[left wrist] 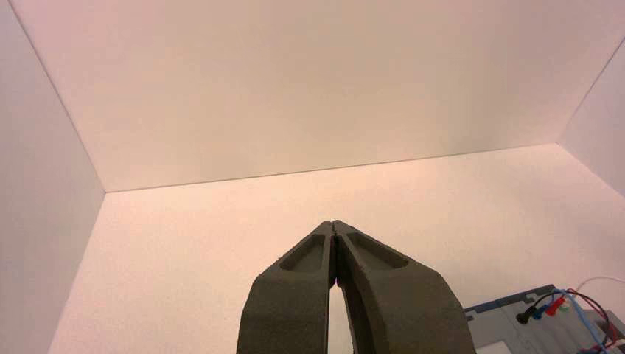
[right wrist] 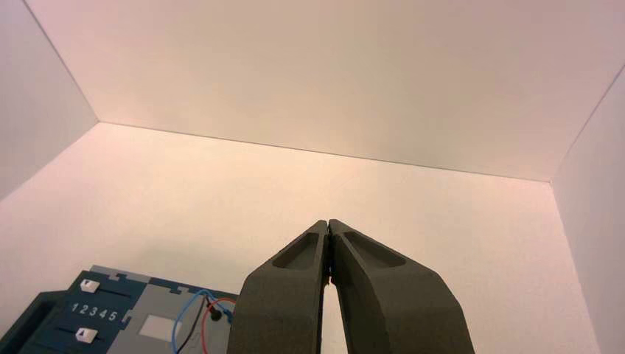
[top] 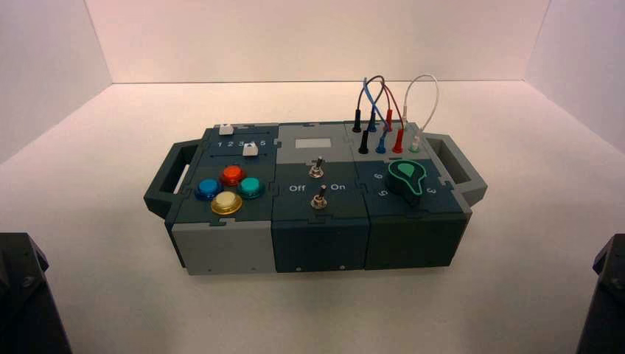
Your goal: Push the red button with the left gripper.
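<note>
The red button [top: 232, 175] is a glossy orange-red dome on the box's left module, at the back of a cluster with a blue button [top: 206, 189], a teal button [top: 250, 186] and a yellow button [top: 226, 203]. My left gripper [left wrist: 334, 223] is shut and empty, parked at the front left, well short of the box; only its dark body [top: 26, 295] shows in the high view. My right gripper [right wrist: 328, 221] is shut and empty, parked at the front right, with its body [top: 604, 295] at the corner.
The box [top: 221, 247] stands mid-table with a handle [top: 166, 181] at each end. It bears two white sliders [top: 250, 150], two toggle switches [top: 319, 199] marked Off and On, a green knob [top: 406, 177] and banana plugs with looped wires [top: 383, 133].
</note>
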### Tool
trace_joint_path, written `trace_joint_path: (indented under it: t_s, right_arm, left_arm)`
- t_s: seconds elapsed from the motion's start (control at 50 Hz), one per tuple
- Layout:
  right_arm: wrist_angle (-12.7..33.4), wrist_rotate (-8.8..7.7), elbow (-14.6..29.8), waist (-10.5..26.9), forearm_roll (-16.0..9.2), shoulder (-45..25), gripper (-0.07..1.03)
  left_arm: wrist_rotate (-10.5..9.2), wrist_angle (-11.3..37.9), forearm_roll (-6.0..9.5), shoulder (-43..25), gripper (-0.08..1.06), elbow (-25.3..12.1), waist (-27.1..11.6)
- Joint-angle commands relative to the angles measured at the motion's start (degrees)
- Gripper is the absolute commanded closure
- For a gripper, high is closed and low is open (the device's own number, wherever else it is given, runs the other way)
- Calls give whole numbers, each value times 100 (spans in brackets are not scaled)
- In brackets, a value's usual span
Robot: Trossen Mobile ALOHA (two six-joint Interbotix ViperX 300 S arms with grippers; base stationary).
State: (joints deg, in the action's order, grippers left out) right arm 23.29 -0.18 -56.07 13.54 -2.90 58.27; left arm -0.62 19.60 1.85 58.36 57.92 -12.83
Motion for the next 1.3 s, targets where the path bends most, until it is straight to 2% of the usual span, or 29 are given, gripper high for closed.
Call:
trace_joint_path:
  t_s: [0.02, 0.26, 0.36, 0.54, 0.62, 0.78, 0.86, 0.98, 1.16, 1.3]
  right_arm:
    - [-53, 9, 114, -18, 18, -35, 99]
    - [-53, 26, 114, -18, 18, -35, 99]
    - [-53, 26, 97, -26, -9, -35, 99]
    - [53, 62, 105, -18, -88, -79, 99]
    - [167, 70, 114, -18, -193, -114, 99]
    - [589, 44, 202, 70, -501, -316, 99]
    - [870, 26, 299, 255, -536, -475, 99]
    - [1116, 0, 360, 809, -527, -686, 99]
    - [1327, -9, 387, 1626, -571, -932, 99]
    - [1389, 0, 378, 2215, -633, -1266, 99]
  left_arm:
    - [-9, -26, 9, -44, 101, -167, 9]
    - [-9, -18, 9, -44, 101, -132, 9]
    - [-9, 220, 9, -62, 101, -185, 9]
    - [-9, 1424, 53, -105, 101, -431, 0]
    - [0, 2065, 167, -105, 101, -545, -44]
    - [-9, 2997, 202, -158, 101, -668, -132]
    - [-9, 3313, 255, -185, 101, -703, -149]
    - [-9, 3735, 290, -246, 101, -712, -264]
    - [-18, 3867, 316, -466, 101, -686, -606]
    - [-97, 3867, 325, -694, 101, -668, -853]
